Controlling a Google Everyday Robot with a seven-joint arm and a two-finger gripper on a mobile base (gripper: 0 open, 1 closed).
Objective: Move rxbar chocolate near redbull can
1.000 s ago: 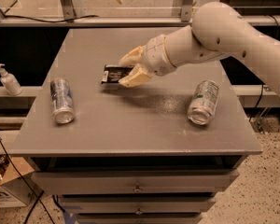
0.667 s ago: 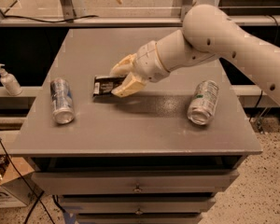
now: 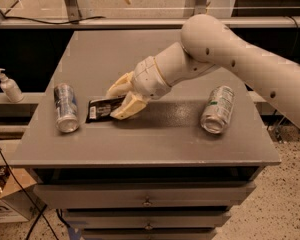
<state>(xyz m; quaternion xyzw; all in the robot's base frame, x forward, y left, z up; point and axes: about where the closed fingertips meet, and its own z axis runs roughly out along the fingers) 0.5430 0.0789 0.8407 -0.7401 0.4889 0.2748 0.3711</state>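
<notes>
One second on: rxbar chocolate no longer at table centre, carried leftward in two steps and now just beside redbull can, with a thin strip of grey surface between, not touching. Means bulk of the transfer looks done; what remains is likely only set-down and full release, perhaps a last small nudge. Lies flat, long axis running left to right, pale-labelled end toward the can, dark end tucked into gripper. Cannot tell whether resting on table or skimming just above it. Jaws opening at the bar's right end, one cream finger above it and one below as seen from the camera, most of the wrapper sticking out to the left beyond the fingertips. Was held by the end, then, not across the middle, so some sag or swivel possible on letting go. Redbull can on its side near left edge, shiny end facing front. Risk as judged: further leftward push could tap and roll it. Arm reaching in from the right, wrist low over the surface. Second can, silver-white with green print, also on its side, well apart at right. Pump bottle off the table at far left, on a shelf behind.
</notes>
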